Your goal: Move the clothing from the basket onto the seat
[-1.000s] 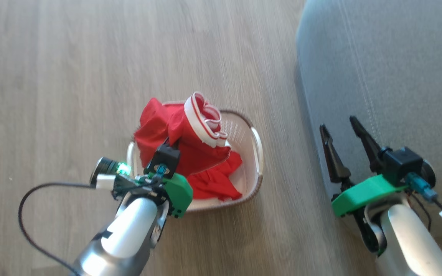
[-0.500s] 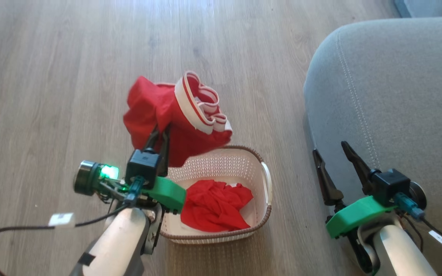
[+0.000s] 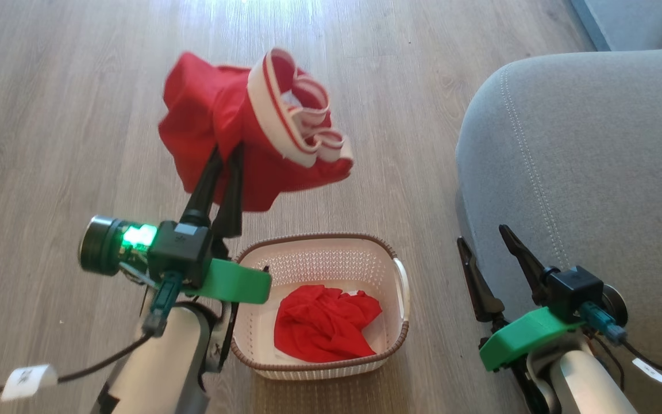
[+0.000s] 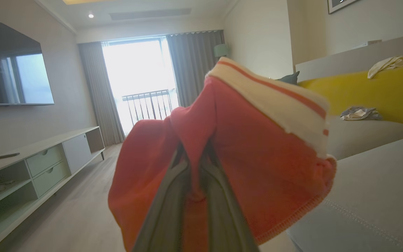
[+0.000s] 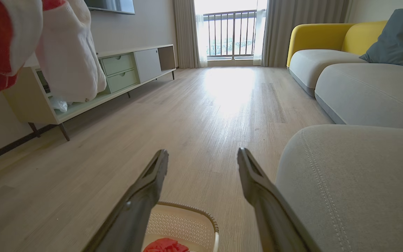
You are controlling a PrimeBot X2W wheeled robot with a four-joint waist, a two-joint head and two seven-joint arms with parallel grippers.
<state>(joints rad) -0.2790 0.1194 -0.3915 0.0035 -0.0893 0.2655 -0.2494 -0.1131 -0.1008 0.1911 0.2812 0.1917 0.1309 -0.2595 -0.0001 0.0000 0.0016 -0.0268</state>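
Nearest the robot, the basket (image 3: 315, 236) sits on the wooden floor (image 3: 66, 115) between the two arms, with the plain red garment (image 3: 322, 322) crumpled in its bottom. Just to its right, the right end effector (image 3: 481, 234) hangs with its two fingers spread wide and nothing between them, close beside the rounded edge of the grey seat (image 3: 595, 172). A strip of bare floor separates basket and seat. Beyond the basket's far rim, the left end effector (image 3: 226, 150) is clamped together on the striped garment (image 3: 262, 126). The garment hangs bunched around the fingertips, lifted clear of the basket and well apart from the seat, with its red-and-white band on the side towards the seat. The left wrist view has the cloth draped over both dark fingers, hiding their tips, and the seat low to its right. The right wrist view looks out between its own parted fingers, over the basket rim and a scrap of the plain red garment, and catches the lifted cloth in its upper left corner. The wrist views add the room beyond. A long low cabinet (image 5: 135, 66) runs along the wall under a television (image 4: 9, 63). A yellow-backed sofa (image 5: 320, 35) with a dark cushion (image 5: 397, 38) stands past the seat. Farthest off is a curtained balcony window (image 5: 233, 31).
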